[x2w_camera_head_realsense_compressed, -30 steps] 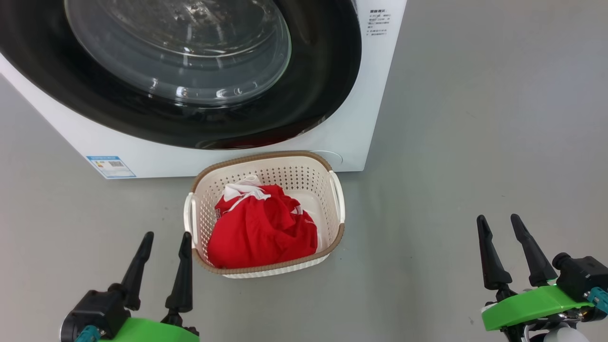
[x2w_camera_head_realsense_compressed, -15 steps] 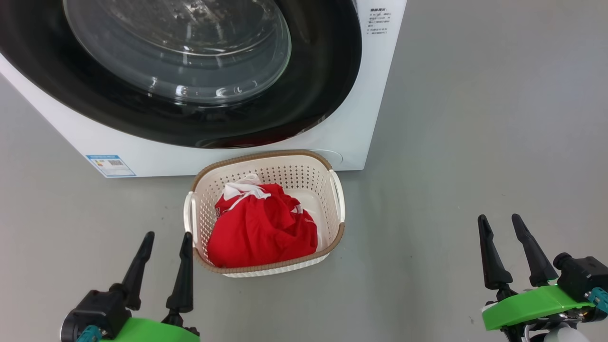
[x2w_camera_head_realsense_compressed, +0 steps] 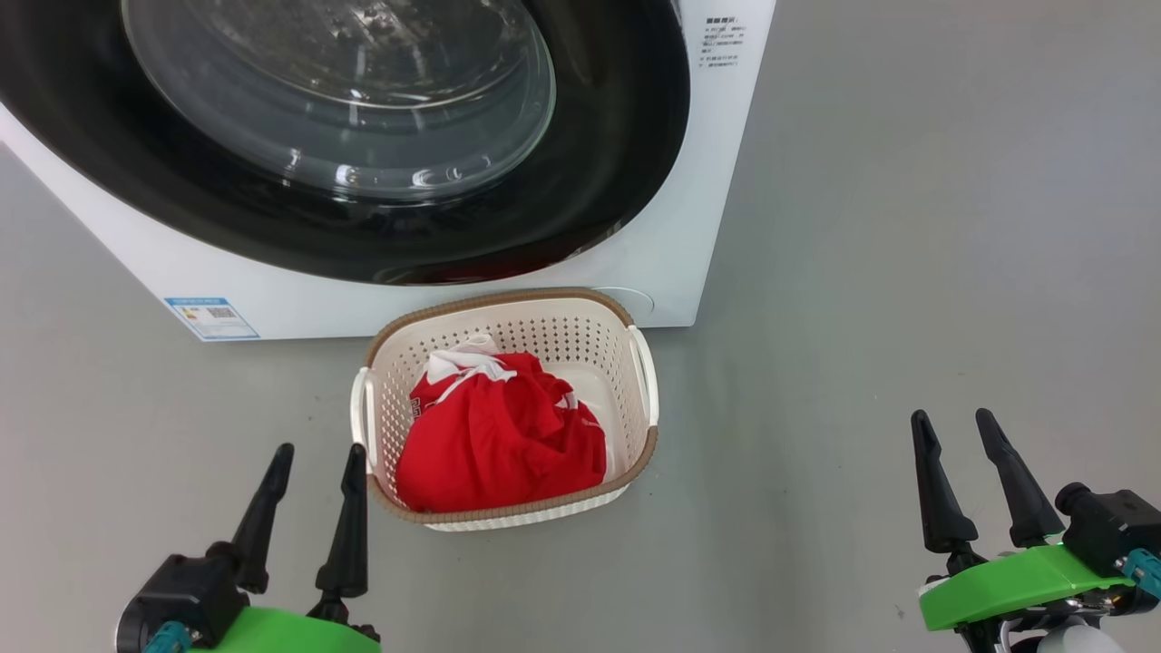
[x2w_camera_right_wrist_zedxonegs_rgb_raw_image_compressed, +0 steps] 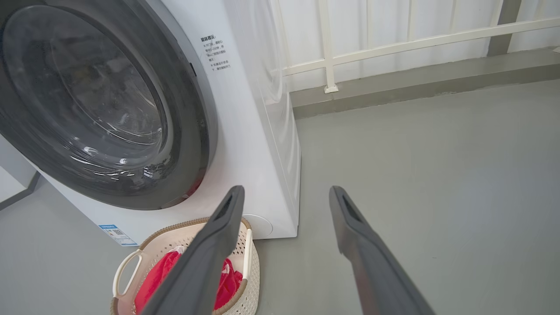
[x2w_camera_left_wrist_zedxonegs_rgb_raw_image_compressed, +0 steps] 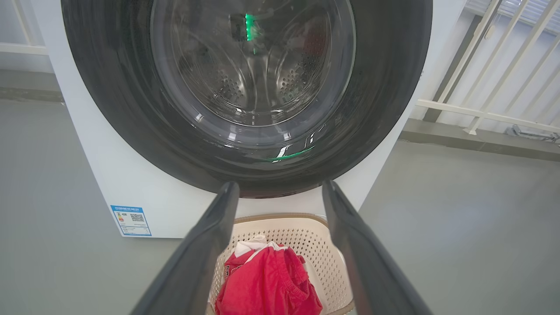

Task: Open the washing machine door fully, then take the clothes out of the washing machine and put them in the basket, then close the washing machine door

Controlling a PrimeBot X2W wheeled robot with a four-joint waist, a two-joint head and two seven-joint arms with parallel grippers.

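A: Where do the clothes (x2w_camera_head_realsense_compressed: 501, 433) lie?

B: The red clothes sit inside the basket (x2w_camera_head_realsense_compressed: 580, 313), which stands on the grey floor (x2w_camera_head_realsense_compressed: 907, 272) just in front of the washing machine (x2w_camera_head_realsense_compressed: 671, 272). The washing machine door (x2w_camera_head_realsense_compressed: 626, 136) lies flat against the machine's front.

A: And the grippers?

B: The left gripper (x2w_camera_head_realsense_compressed: 315, 458) hovers just beside the basket's left corner, fingers spread, holding nothing. The right gripper (x2w_camera_head_realsense_compressed: 952, 424) hovers well apart to the right, fingers likewise spread and empty.
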